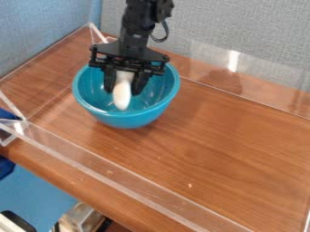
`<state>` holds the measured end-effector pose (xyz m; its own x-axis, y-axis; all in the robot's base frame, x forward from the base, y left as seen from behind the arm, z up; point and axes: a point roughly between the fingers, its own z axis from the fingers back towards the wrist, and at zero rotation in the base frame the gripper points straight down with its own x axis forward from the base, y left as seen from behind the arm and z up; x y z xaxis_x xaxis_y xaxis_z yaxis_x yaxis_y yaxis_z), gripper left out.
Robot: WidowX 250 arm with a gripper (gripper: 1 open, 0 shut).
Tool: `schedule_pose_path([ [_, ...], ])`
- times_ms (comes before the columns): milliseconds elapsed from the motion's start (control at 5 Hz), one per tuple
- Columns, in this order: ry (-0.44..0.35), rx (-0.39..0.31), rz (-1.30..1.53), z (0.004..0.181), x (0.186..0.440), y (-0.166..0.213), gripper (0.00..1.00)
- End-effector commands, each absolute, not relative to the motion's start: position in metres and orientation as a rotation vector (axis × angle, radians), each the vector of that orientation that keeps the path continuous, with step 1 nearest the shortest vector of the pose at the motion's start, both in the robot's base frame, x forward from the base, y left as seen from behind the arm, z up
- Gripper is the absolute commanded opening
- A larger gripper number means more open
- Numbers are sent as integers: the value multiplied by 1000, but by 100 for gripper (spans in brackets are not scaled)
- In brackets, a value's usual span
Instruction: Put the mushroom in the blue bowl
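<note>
One mushroom (122,89), one blue bowl (155,102), one end effector (126,78).

Brown wood-grain table (206,127), glossy. Clear plastic wall (109,172) runs around its edges, upright, with a glare patch on the far-right panel. Blue-grey textured backdrop (242,27) behind. Small blue object (7,116) at left edge, cut off, unclear.
</note>
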<state>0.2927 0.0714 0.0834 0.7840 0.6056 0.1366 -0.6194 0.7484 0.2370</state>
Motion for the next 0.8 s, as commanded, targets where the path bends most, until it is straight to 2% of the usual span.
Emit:
schedule_pose_path([
  [0,-85,277,660,90,297,69,0],
  [600,-85,276,667,88,300,70,0],
])
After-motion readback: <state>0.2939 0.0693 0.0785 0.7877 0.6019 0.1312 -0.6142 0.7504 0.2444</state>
